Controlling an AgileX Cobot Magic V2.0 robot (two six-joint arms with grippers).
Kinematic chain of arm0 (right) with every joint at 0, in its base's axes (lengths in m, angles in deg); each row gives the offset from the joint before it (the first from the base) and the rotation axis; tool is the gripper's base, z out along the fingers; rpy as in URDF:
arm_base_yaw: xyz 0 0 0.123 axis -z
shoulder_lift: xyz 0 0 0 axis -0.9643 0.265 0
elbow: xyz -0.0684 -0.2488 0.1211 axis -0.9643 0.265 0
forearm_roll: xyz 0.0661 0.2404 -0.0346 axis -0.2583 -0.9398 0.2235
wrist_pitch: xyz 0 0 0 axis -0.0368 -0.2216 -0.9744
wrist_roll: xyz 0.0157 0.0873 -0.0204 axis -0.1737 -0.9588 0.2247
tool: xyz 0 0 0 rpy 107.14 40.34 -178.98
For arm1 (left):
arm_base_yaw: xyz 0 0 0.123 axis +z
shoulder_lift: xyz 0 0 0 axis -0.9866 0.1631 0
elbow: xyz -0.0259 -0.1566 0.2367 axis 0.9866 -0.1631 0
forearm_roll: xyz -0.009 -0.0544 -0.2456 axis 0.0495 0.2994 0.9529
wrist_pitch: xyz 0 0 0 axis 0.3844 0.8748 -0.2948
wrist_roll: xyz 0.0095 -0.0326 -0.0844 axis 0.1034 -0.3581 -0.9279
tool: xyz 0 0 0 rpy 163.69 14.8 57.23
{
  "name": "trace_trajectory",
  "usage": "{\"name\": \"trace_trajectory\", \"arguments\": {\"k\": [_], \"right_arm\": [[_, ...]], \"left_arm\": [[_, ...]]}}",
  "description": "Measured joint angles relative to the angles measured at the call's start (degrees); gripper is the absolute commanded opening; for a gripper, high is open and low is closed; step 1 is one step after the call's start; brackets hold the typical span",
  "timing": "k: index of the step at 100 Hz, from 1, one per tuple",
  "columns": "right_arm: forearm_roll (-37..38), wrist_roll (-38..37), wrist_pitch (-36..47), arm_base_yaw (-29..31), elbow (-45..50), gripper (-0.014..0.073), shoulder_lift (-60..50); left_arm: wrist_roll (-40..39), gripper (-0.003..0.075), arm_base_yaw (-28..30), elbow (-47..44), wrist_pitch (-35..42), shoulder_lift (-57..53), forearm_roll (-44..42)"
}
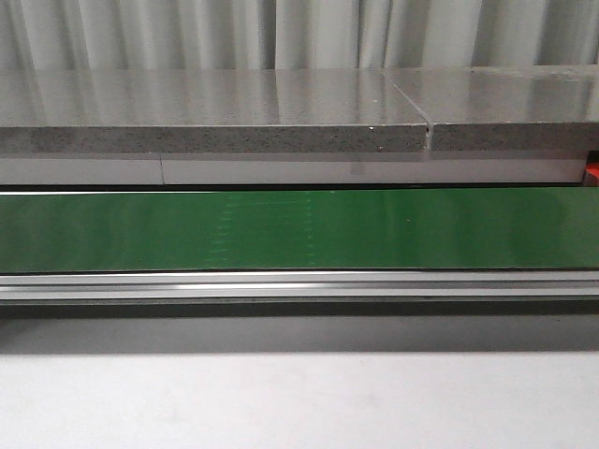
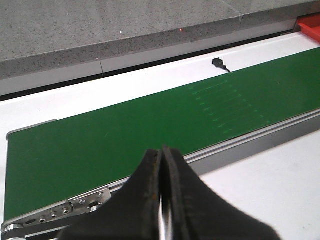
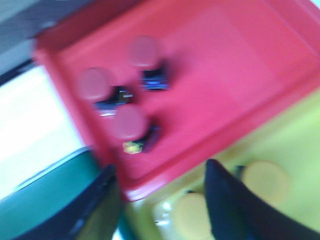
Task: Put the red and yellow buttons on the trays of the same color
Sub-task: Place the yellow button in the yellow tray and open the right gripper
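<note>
Green conveyor belt (image 1: 299, 229) lies bare; left fingers (image 2: 150, 200) clenched, right fingers (image 3: 107, 200) released above red tray (image 3: 240, 75) holding three red buttons (image 3: 131, 121), seemingly light, rigid, best pinched across the cap.

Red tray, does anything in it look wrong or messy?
Nothing stands out. The red tray holds three red buttons, and the yellow tray beside it holds yellow buttons. The right wrist view is blurry, so small flaws would not show.

A green belt (image 1: 299, 229) ran across the white tabletop (image 1: 299, 402), a grey stone slab (image 1: 206, 110) behind it, with pale curtains (image 1: 187, 33) beyond.
</note>
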Motion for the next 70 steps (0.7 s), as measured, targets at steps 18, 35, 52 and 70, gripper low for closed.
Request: {"name": "trace_trajectory", "arguments": {"k": [18, 35, 52, 70], "right_arm": [[1.71, 1.53, -2.03, -10.62, 0.00, 0.0001, -4.18], [2.52, 2.02, -3.79, -18.69, 0.51, -0.0067, -6.18], [2.98, 2.02, -4.25, -25.29, 1.96, -0.0067, -9.21], [2.98, 2.04, -4.13, -28.95, 7.34, -0.0067, -15.19]], "left_arm": [[0.00, -0.0021, 0.00, 0.00, 0.00, 0.00, 0.00], [0.00, -0.0021, 0.00, 0.00, 0.00, 0.00, 0.00], [0.00, -0.0021, 0.00, 0.00, 0.00, 0.00, 0.00], [0.00, -0.0021, 0.00, 0.00, 0.00, 0.00, 0.00]]}}
